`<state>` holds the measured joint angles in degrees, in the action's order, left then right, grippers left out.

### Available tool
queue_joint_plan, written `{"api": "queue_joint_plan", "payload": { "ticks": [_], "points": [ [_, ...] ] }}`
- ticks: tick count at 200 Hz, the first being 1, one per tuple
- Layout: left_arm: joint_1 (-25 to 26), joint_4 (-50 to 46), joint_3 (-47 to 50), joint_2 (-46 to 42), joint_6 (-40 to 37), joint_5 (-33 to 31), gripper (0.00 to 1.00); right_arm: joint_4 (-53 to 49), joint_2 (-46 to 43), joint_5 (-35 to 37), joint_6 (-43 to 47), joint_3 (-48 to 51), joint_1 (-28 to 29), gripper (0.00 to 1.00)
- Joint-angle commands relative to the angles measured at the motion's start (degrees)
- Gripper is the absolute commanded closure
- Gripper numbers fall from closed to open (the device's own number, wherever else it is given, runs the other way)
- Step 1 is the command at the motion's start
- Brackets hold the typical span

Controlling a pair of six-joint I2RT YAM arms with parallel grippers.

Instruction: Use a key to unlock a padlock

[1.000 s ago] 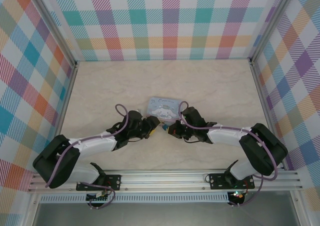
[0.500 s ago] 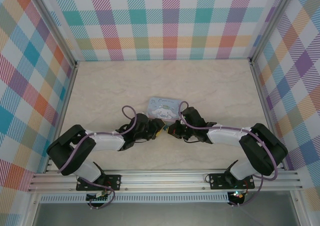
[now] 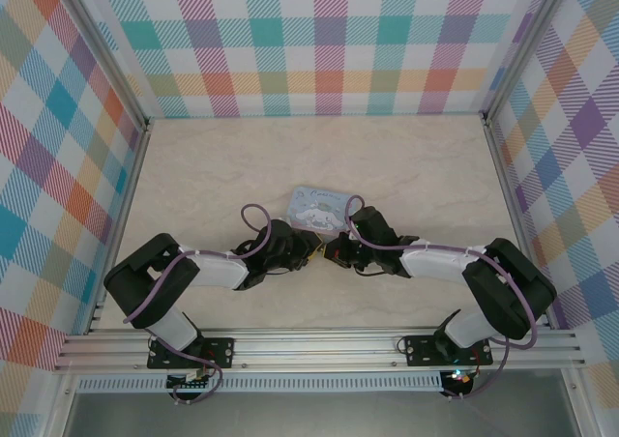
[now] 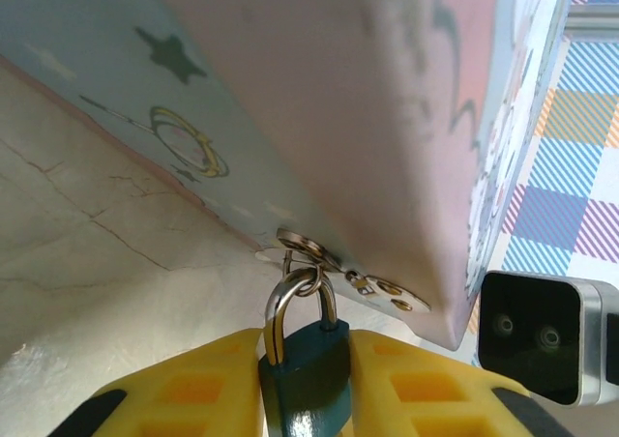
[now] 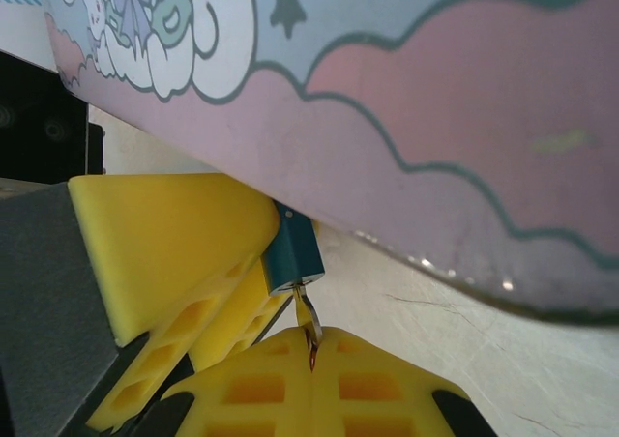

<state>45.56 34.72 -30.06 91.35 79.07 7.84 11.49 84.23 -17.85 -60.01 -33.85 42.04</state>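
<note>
Two grippers face each other at the near edge of a pale blue cartoon-printed tin (image 3: 324, 208) on the marble-patterned table (image 3: 416, 166), as we see from above.

On the left, the left gripper (image 3: 310, 252) is clenched on the padlock (image 4: 308, 379). In its wrist view we see the two yellow fingers (image 4: 203, 389) pressed against both sides of the small blue body. The silvery shackle (image 4: 290, 306) rises from that body, with both legs running down into it. Its loop passes through the metal hasp (image 4: 368, 284) at the tin's lower edge, so the lock hangs fastened to the tin.

On the right, the right gripper (image 3: 333, 253) is squeezed tight on the key (image 5: 309, 319), its yellow fingertips pressed together with the thin metal blade poking out between them. In the right wrist view the blade points up at the underside of the padlock and its tip touches the body there. Whether it has entered the keyhole we cannot tell.

We see the two grippers just beside each other, with the tin's pink-and-blue side wall directly behind them. Checked panels (image 3: 329, 41) in many colours wall the table on three sides.
</note>
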Motion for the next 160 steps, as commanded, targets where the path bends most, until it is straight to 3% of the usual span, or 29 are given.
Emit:
{"api": "queue_joint_plan", "payload": {
  "ticks": [1, 43, 68, 100, 124, 160],
  "points": [
    [1.14, 2.22, -0.96, -0.37, 0.64, -0.95, 0.78, 2.28, -0.01, -0.26, -0.64, -1.79, 0.31, 0.96],
    [1.19, 0.74, -1.14, -1.43, 0.81, -1.78, 0.90, 1.22, -1.99, 1.51, -0.26, -0.61, 0.23, 0.92],
    [1.19, 0.05, -1.48, -1.83, 1.35, -2.19, 1.00, -0.52, -3.55, 2.37, 1.13, 0.38, 0.10, 0.84],
    [1.13, -1.01, -2.13, -2.14, 1.44, -2.72, 1.00, -4.02, -6.00, 3.68, 4.57, 1.08, -0.54, 0.71],
    [1.11, -1.51, -2.69, -2.02, 1.43, -2.77, 1.00, -11.22, -9.96, 7.15, 11.46, 0.41, -0.93, 0.60],
    [1.16, -2.10, -3.19, -1.94, 2.37, -2.74, 1.00, -18.24, -17.34, 15.32, 29.81, -0.45, -0.82, 0.47]
  ]
}}
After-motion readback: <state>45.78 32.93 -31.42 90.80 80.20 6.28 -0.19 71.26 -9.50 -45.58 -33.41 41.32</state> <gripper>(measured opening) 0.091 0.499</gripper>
